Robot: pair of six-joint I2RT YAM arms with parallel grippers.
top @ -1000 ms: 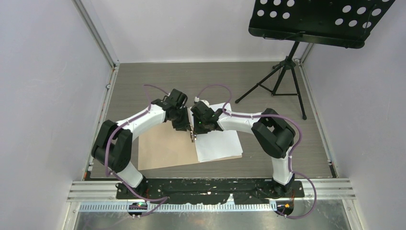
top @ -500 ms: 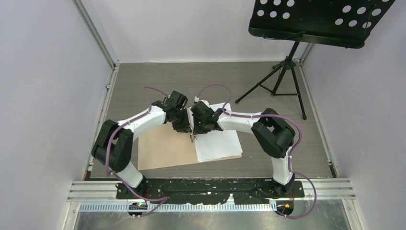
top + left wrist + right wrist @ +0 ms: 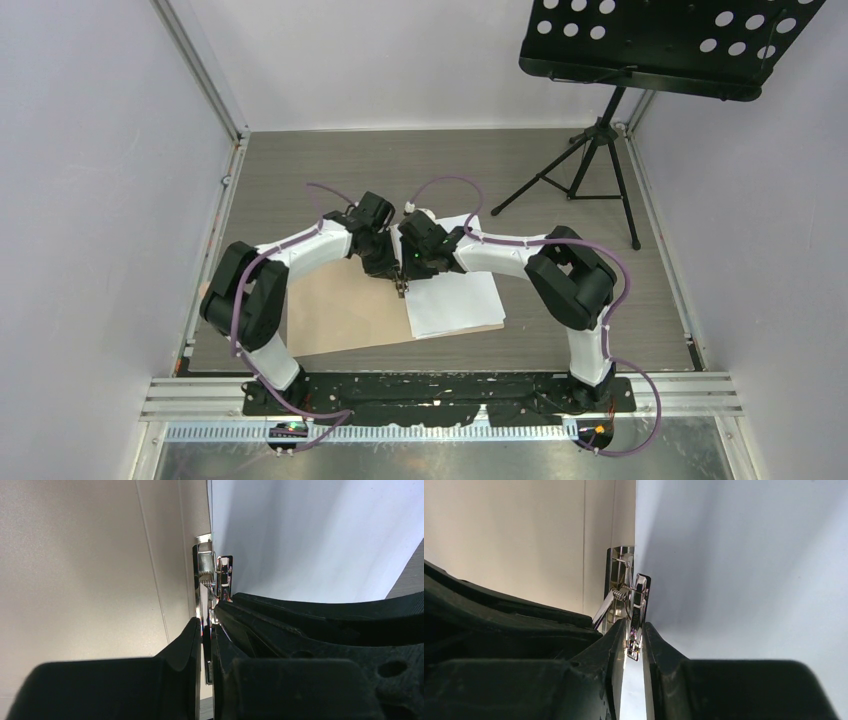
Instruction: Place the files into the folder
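The tan folder (image 3: 340, 310) lies open on the table, with the white files (image 3: 455, 300) stacked on its right leaf. A shiny metal clip (image 3: 402, 288) sits at the crease, at the sheets' left edge. Both grippers meet over it. In the left wrist view my left gripper (image 3: 207, 622) is shut on the clip's flat metal strip (image 3: 204, 580), with the folder (image 3: 75, 570) to the left and the files (image 3: 310, 535) to the right. In the right wrist view my right gripper (image 3: 635, 627) is part open around the clip's flat metal strip beside the files (image 3: 749, 555).
A black music stand with a tripod (image 3: 590, 170) stands at the back right, its perforated tray (image 3: 670, 40) overhanging the table. Grey walls close in on both sides. A metal rail (image 3: 440, 395) runs along the near edge by the arm bases.
My left arm has shifted slightly down and its jaws have closed down onto the clip. The right gripper stays at the clip, its jaws a touch looser.
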